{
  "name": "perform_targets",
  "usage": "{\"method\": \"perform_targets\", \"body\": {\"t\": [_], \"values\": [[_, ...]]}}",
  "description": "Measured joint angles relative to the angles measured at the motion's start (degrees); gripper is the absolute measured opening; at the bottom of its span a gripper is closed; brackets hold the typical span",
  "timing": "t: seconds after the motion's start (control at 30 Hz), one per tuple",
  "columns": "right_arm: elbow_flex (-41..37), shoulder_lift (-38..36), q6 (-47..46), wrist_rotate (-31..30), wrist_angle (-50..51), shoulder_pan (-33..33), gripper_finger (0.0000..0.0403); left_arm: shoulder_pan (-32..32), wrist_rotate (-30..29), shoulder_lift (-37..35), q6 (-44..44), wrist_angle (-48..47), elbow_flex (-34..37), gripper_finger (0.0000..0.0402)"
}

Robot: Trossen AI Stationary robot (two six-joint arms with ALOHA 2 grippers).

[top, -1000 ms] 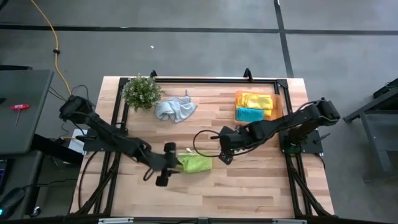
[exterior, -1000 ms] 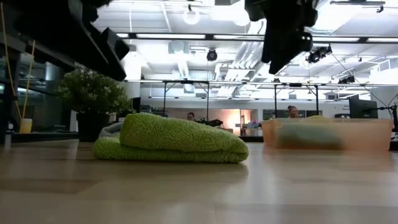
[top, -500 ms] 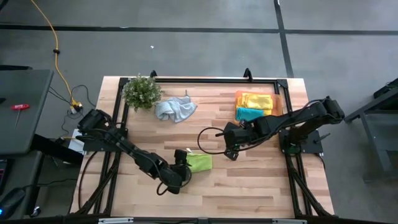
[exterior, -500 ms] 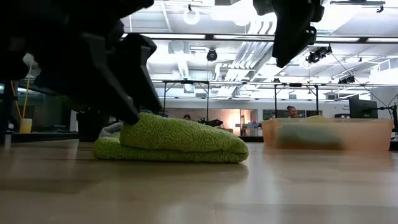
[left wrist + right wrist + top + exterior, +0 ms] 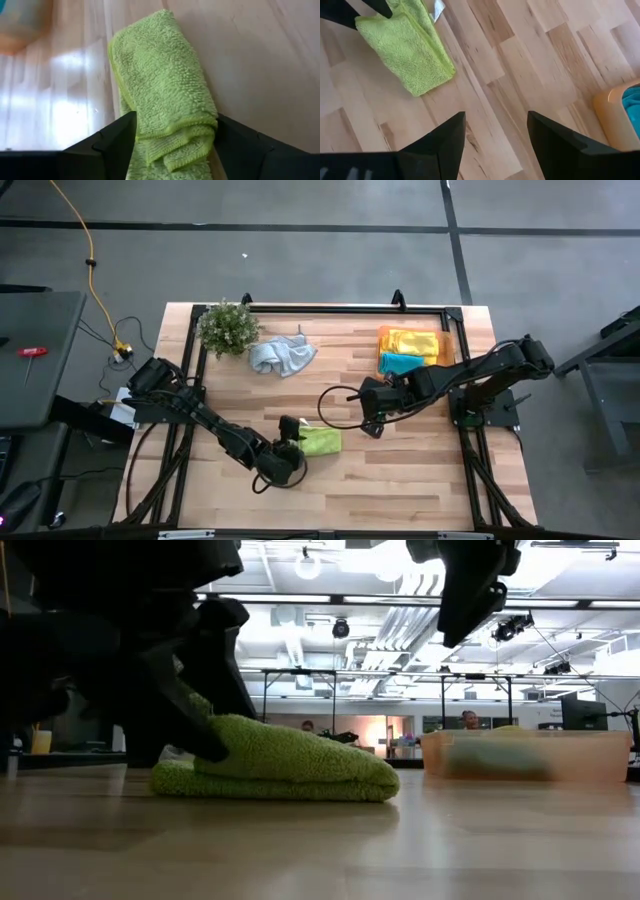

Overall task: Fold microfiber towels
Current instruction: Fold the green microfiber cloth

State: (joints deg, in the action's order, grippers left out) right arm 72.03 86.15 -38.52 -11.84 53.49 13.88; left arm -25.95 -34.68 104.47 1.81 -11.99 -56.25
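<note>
Towel folding nears a pickup as we watch the left tool (image 5: 170, 150) slide in around the near end of the folded lime towel (image 5: 320, 442), which lies mid-worktop (image 5: 400, 480). Its fingers (image 5: 115, 142) stand wide, one on each side of the cloth, not yet pinching it. A second ago we saw this tool off to the side of the towel; it has since swung round to the front edge and opened wider. We judge the fold done and a grasp for moving it close. The right tool (image 5: 495, 145) hovers open above bare wood between the towel and the orange tray (image 5: 447, 350), unchanged since half a second ago. The grey towel (image 5: 282, 355) waits crumpled beside the plant (image 5: 228, 328).
</note>
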Motion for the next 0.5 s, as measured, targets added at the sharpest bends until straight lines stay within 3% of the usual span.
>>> {"method": "perform_targets", "body": {"t": [0.17, 0.4, 0.5], "values": [[0.00, 0.00, -0.05, -1.50, -0.17, -0.01, 0.0206, 0.10, -0.54, -0.02, -2.04, -0.02, 0.00, 0.0169], [0.00, 0.00, -0.15, -1.70, -1.51, 0.01, 0.0206, 0.47, -0.54, -0.04, -6.06, -0.20, 0.00, 0.0021], [0.00, 0.00, -0.09, -1.70, -2.03, 0.01, 0.0206, 1.03, -0.80, -0.95, -7.95, -0.91, -0.04, 0.0014]]}}
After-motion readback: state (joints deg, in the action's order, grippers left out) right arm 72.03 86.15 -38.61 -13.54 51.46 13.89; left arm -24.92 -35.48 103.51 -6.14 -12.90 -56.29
